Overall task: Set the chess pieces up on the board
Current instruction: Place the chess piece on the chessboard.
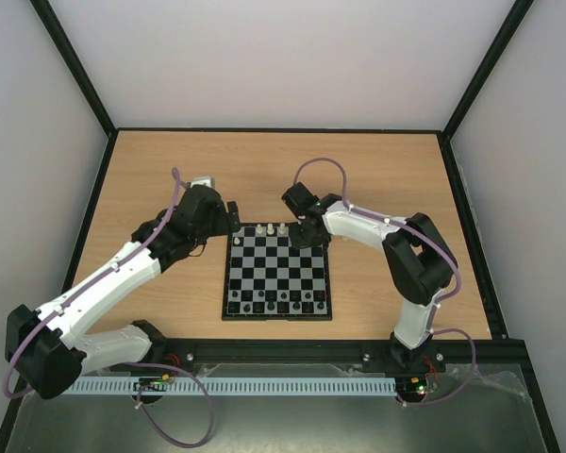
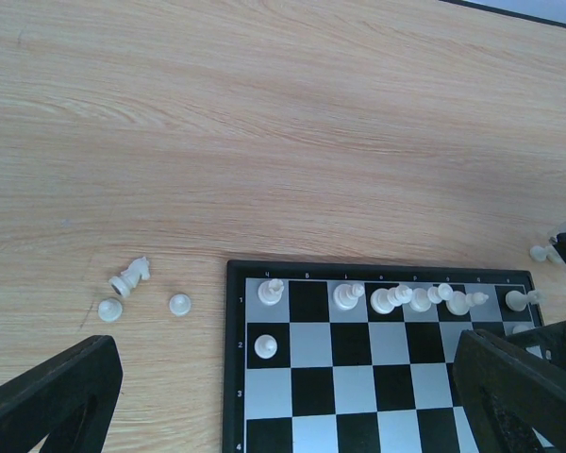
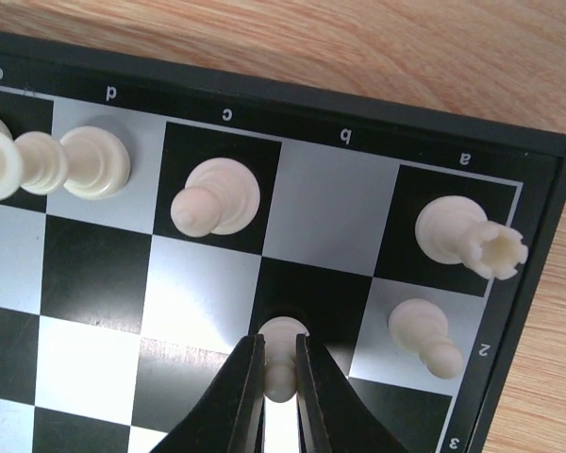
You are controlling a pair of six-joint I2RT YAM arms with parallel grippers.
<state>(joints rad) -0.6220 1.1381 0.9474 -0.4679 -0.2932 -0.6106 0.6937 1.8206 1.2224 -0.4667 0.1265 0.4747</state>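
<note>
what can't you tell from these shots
- Top view: the tiny whitish chess pieces on the flat black-and-grey checkered board are too small to identify.
- Right wrist: the right pincer covers the gripped whitish pawn's sides; whether it rests on its square is unclear.
- Left wrist: loose whitish pieces beside the board's far right corner are partly cut off by the frame edge.

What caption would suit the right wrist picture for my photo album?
Right pincer pinching a pale pawn on a dark square of the board near the corner rook.

The chess pieces (image 3: 214, 198) look smooth pale plastic, the table (image 2: 264, 142) matt grained wood.
</note>
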